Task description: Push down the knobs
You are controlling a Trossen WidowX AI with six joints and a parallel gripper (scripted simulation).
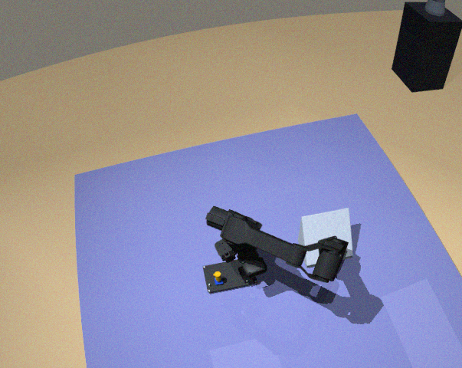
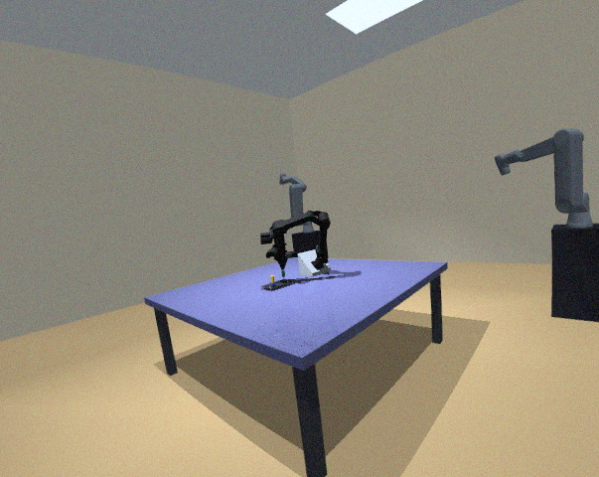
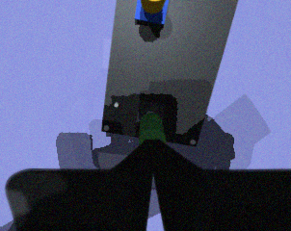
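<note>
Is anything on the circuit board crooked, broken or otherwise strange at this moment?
Nothing stands out as damaged. The circuit board lies flat. The yellow knob stands upright on its blue potentiometer. The shut tool sits right at the green knob; whether it touches, I cannot tell.
</note>
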